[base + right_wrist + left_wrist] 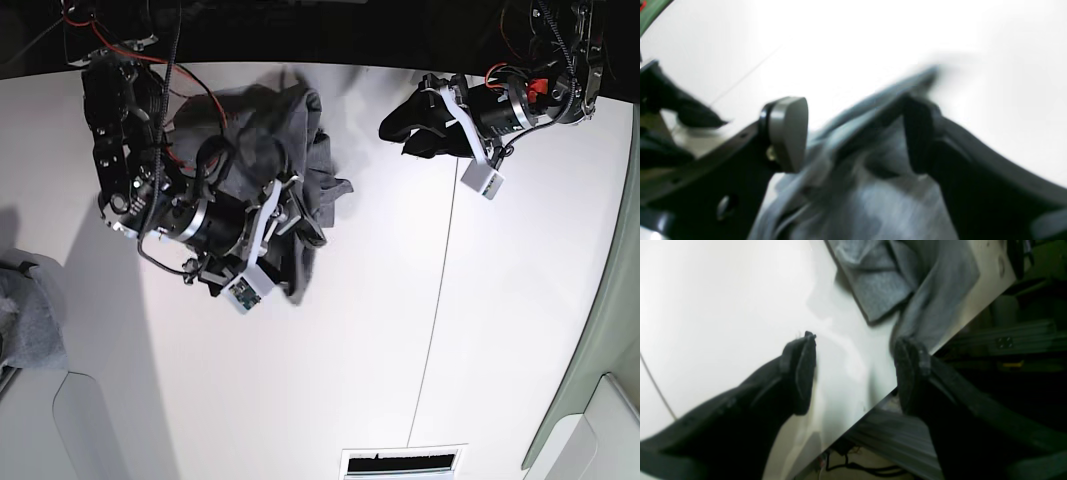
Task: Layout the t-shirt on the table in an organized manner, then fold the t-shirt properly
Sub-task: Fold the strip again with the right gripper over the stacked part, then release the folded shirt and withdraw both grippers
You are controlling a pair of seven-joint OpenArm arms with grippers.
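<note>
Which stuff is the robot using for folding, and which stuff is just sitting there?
For the job:
- the t-shirt, still crumpled in a heap
- the table it lies on
- the right gripper, jaws open over the shirt
- the left gripper, jaws open, holding nothing

Just lying about:
- the grey cloth bundle at the table's edge
- the vent slot

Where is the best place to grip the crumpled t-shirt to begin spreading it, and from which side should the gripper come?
Probably the loose edge of the t-shirt that sticks out toward the bare table. It lies thinner and flatter than the bunched middle, so a pinch from above on that open side looks easiest. The left gripper is open and empty there; the right gripper, also open, is over the heap.
</note>
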